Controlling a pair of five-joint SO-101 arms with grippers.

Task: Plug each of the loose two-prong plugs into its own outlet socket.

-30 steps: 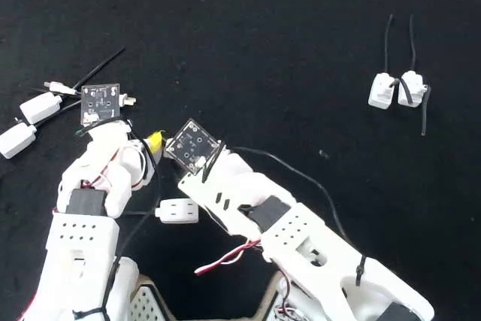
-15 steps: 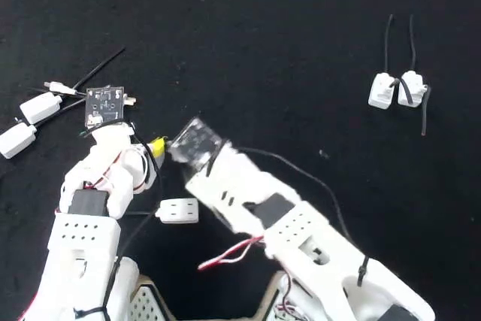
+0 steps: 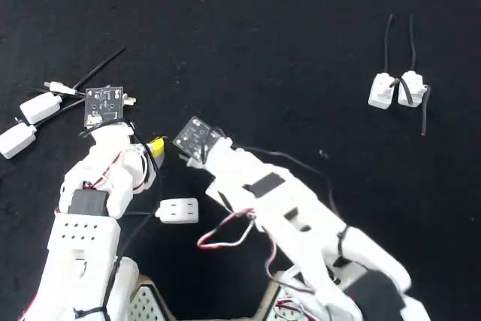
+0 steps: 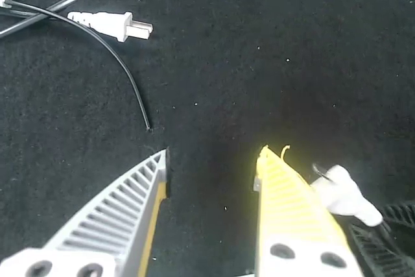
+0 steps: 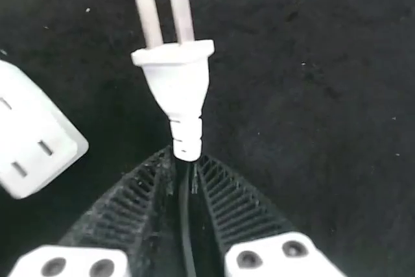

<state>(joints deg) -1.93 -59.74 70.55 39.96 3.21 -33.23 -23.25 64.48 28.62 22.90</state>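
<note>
Nearest to the arm bases, a white socket [image 3: 178,210] lies flat on the black table [image 3: 285,43], between the two arms, and nothing is plugged into it. A little further, the right gripper [image 5: 185,157] is clamped on the black cord, just behind the collar of a white two-prong plug [image 5: 174,72]. The prongs of this plug point away from the gripper and are bare. In the right wrist view a socket lies just beside the plug but apart from it, and the prongs are not aimed at its slots.

Beside it, the left gripper [image 4: 213,154] hangs over bare cloth with its fingers spread and nothing between them. Beyond it two more plugs lie loose with their black cords. Near them, at the left edge of the table, there are two white blocks [image 3: 39,107]. I take them for sockets, and they have no plug in them.

Farthest, on the right side, two white pieces [image 3: 383,89] with black cords lie touching each other. I cannot tell whether they are joined.

In my judgement the task is at its beginning: one plug is in hand but not yet inserted, and two more wait.
</note>
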